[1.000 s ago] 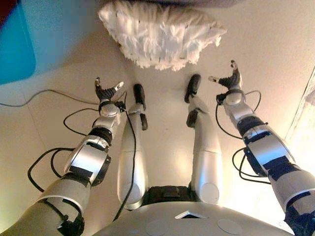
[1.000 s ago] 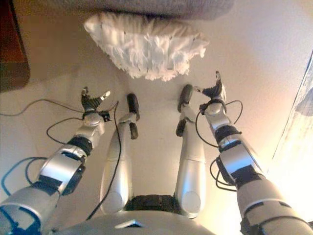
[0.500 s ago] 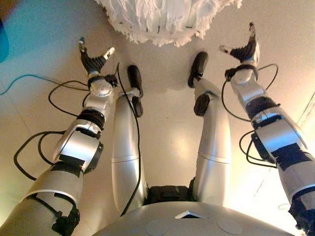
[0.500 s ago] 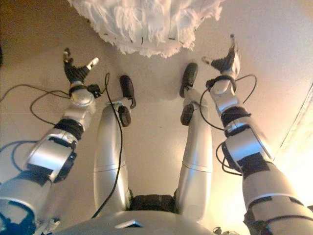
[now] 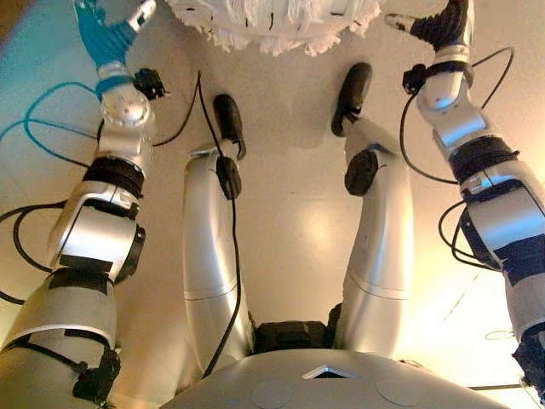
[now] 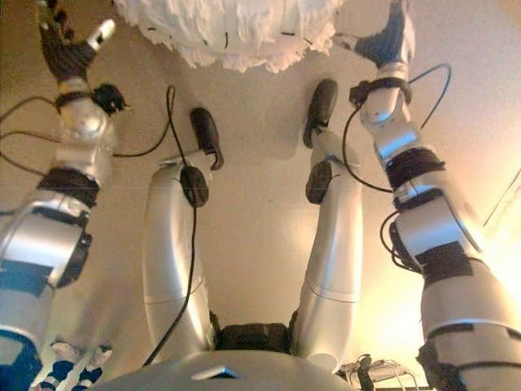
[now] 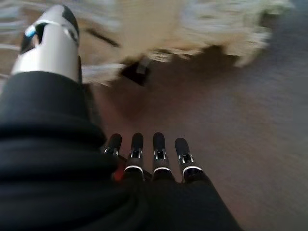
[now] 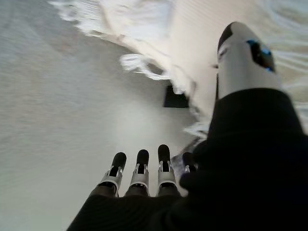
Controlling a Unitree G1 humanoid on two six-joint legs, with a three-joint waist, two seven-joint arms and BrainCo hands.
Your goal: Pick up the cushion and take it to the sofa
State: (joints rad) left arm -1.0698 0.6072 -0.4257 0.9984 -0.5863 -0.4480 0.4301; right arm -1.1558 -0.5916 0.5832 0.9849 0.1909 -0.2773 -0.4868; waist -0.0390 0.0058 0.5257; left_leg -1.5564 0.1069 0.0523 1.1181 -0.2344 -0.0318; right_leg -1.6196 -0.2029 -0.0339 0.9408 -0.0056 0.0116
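A white shaggy cushion [image 5: 272, 21] lies on the pale floor at the top of both eye views, partly cut off by the edge. It also shows in the left wrist view [image 7: 192, 24] and in the right wrist view [image 8: 139, 24]. My left hand [image 5: 106, 34] is at the cushion's left side, fingers straight, thumb spread, apart from the fringe. My right hand [image 5: 438, 25] is at the cushion's right side, open too, close to the fringe. Both hands hold nothing. In each wrist view the fingers [image 7: 144, 149] point past the cushion's edge.
Pale floor [image 5: 298, 221] lies all around. Loose dark cables [image 5: 34, 145] trail on the floor at the left. A bright strip runs along the right edge of the eye views.
The camera has tipped down and closer: the cushion slid up partly out of view. Both hands have reached forward to either side of the cushion, still open.
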